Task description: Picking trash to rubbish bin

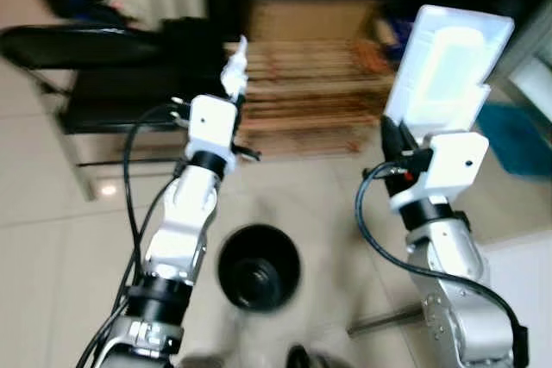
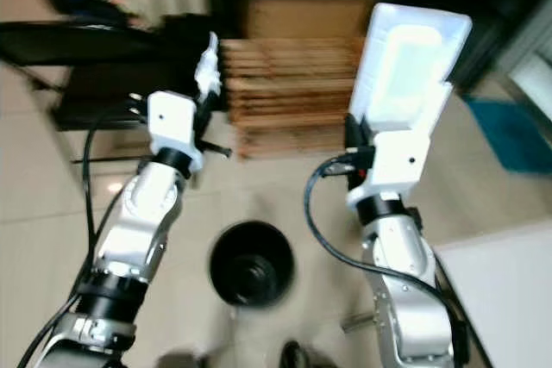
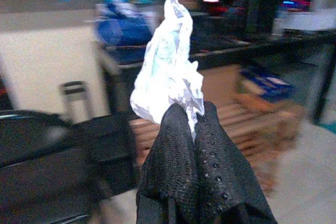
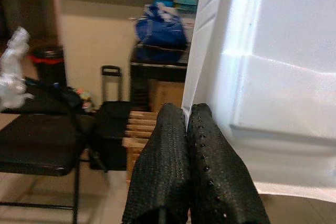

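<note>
Here each hand holds one item: left hand [image 3: 191,129] pinches a crumpled wrapper [image 3: 168,72], right hand [image 4: 186,124] a white tray [image 4: 273,77], above one black bin [image 1: 259,266].

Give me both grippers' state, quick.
Left gripper: shut on crumpled wrapper.
Right gripper: shut on the edge of white foam tray.

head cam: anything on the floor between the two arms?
Yes, a black rubbish bin stands on the tiles between left gripper and right gripper, in both eye views.
</note>
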You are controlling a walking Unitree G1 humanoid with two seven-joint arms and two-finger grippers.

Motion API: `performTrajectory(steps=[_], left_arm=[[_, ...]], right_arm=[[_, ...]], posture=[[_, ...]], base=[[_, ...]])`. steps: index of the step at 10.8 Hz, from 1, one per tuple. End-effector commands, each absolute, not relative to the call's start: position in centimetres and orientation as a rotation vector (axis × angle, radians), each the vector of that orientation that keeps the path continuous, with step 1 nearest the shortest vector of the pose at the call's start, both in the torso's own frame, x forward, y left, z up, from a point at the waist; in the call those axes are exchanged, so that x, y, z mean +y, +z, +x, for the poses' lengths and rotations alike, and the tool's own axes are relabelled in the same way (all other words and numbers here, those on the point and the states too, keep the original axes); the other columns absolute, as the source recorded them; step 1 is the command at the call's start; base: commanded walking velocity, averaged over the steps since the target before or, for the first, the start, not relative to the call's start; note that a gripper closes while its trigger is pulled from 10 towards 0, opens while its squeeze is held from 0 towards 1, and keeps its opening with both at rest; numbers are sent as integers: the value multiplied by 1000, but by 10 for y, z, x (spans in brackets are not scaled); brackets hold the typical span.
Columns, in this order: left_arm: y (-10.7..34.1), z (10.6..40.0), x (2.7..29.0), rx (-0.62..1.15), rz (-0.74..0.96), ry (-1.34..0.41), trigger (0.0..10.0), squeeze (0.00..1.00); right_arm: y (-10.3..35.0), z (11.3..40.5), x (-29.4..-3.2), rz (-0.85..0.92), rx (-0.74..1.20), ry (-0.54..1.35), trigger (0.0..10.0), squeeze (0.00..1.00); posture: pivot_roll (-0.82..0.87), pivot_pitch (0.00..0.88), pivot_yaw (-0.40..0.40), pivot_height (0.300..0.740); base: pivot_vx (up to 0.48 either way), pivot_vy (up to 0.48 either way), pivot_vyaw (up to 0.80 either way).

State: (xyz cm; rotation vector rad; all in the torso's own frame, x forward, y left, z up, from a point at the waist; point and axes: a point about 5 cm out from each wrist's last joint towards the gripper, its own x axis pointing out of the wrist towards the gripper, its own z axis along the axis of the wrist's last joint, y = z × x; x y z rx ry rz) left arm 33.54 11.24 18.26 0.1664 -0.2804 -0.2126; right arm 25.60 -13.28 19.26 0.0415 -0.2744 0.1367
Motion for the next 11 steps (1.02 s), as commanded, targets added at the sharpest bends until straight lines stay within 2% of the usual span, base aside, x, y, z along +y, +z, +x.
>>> performTrajectory(steps=[1,3,11], left_arm=[[184,334,117,-275,168,-204,10000,0],[184,334,117,-265,167,-203,10000,0],[166,331,110,-184,173,-260,10000,0]], right_arm=[[196,255,-130,45,-300,145,10000,0],[196,256,-130,45,-304,146,10000,0],[195,254,-128,43,-309,140,10000,0]], posture=[[220,121,-101,740],[220,122,-101,740],[209,125,-92,740]], base=[[379,0,0],[377,0,0],[0,0,0]])
